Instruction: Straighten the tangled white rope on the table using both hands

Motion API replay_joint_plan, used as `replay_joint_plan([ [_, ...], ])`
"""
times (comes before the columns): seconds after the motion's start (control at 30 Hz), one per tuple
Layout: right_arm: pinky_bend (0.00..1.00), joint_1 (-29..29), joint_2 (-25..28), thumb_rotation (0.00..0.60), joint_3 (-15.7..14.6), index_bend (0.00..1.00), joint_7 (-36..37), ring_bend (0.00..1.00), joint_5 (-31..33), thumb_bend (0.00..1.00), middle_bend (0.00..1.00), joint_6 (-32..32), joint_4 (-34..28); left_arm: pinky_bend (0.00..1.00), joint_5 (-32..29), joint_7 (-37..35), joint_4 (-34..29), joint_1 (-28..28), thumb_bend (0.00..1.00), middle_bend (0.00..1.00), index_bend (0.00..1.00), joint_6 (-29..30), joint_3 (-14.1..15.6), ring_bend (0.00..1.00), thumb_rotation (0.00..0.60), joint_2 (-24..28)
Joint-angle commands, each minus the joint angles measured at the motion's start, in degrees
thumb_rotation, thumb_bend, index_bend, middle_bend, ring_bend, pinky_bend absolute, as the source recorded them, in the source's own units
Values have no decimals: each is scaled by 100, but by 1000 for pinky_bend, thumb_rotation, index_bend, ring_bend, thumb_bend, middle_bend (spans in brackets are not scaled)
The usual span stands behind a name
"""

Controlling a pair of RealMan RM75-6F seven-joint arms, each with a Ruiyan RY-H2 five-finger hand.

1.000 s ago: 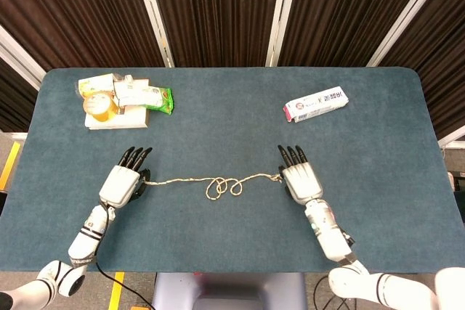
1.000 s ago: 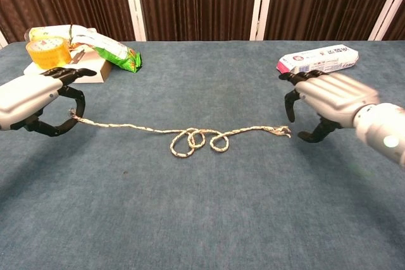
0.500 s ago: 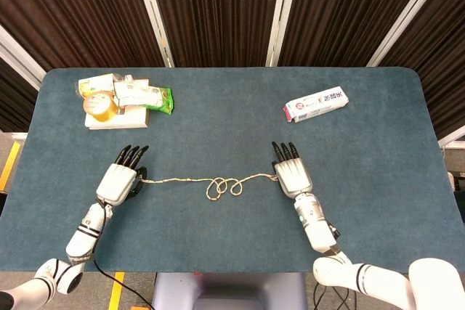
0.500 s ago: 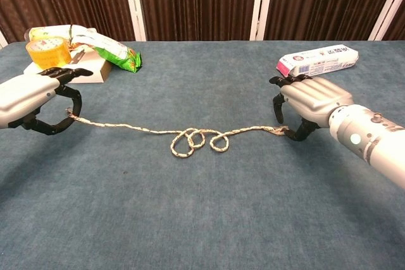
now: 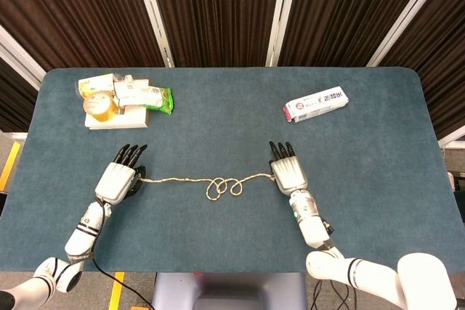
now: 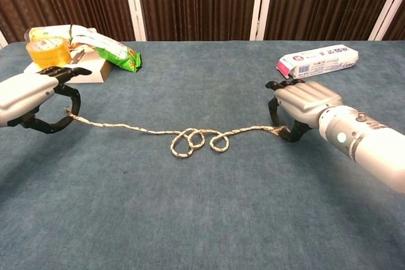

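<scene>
The blue tabletop [image 5: 218,252] carries everything, and the white rope [image 5: 185,179] lies across its near middle with its long axis running left to right, from one hand to the other. That axis is what the next move seems to turn on: each hand sits at its own end of the line, so pulling straight apart along it, left hand outward to the left and right hand outward to the right, should draw out the slack.

The left hand [image 5: 119,182] is at the rope's left end, its fingers [image 6: 71,75] curled down and around so that the end appears pinched between thumb and fingers. The right hand [image 5: 288,175] covers the right end; its fingers [image 6: 273,86] hook down over the rope's tip, but whether the pinch has truly closed on the rope, I cannot tell.

Between the hands the rope lies mostly straight, except at its middle, where a cluster of small loops [image 6: 196,140] overlaps itself. The loops sit somewhat nearer the right hand than the left, so the tangle is not yet pulled out.
</scene>
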Motion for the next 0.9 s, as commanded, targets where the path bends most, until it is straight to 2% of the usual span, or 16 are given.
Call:
replay_joint_plan([
  [0.03, 0, 32, -5, 600, -25, 618, -8, 0, 38, 431, 0, -3, -9, 3, 4, -7, 0, -1, 476, 36, 608, 2, 3, 0, 600, 3],
  [0.4, 0, 147, -65, 600, -98, 681, -34, 0, 194, 432, 0, -1, 56, 4, -23, 6, -16, -6, 476, 35, 610, -24, -14, 0, 600, 30],
  [0.67, 0, 190, 0, 600, -136, 741, -34, 0, 234, 553, 30, 45, 5, 3, -35, 25, -35, 0, 476, 34, 610, -12, -26, 0, 600, 60],
  [0.9, 0, 140, 312, 600, -154, 763, -95, 0, 284, 595, 47, 201, -261, 3, -77, 83, -25, 14, 479, 34, 611, -18, -53, 0, 600, 90],
])
